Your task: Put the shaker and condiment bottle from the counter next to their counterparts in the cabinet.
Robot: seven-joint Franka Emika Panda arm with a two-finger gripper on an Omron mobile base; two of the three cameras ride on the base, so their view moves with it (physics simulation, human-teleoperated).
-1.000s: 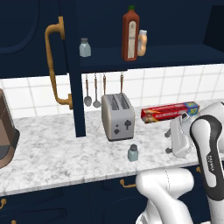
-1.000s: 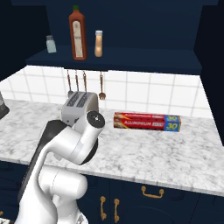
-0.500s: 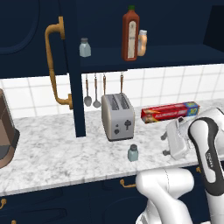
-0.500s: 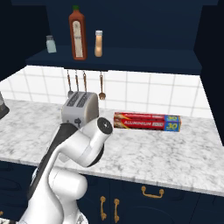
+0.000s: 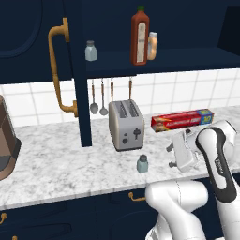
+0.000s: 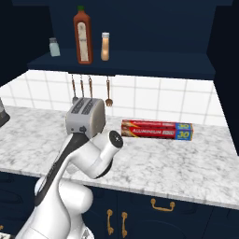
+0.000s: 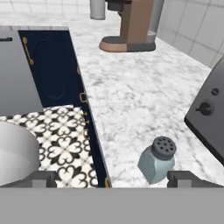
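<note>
The teal-tinted shaker (image 5: 142, 163) (image 7: 157, 159) stands upright on the marbled counter (image 5: 61, 164) in front of the toaster. My gripper (image 5: 171, 157) (image 7: 114, 179) is open, level with the shaker and just to its right in the left base view, not touching it. In the hand view the shaker sits close to the right fingertip (image 7: 188, 178). The tan-orange condiment bottle (image 5: 152, 45) (image 6: 105, 46) stands on the cabinet shelf (image 5: 164, 60) beside the tall red-brown bottle (image 5: 139, 33) (image 6: 82, 35). The paler shaker (image 5: 91, 50) (image 6: 54, 46) is further left on that shelf.
A grey toaster (image 5: 125, 124) (image 6: 85, 116) stands behind the shaker, and a red foil box (image 5: 182, 119) (image 6: 157, 130) lies to its right. A brown coffee machine (image 7: 131, 26) (image 5: 5, 150) is at the counter's left. The open cabinet door (image 5: 77, 70) carries a brass handle (image 5: 58, 70).
My hand has edged a little left along the counter front toward the shaker, and the elbow has shifted with it. The shaker and the shelf items stay put.
</note>
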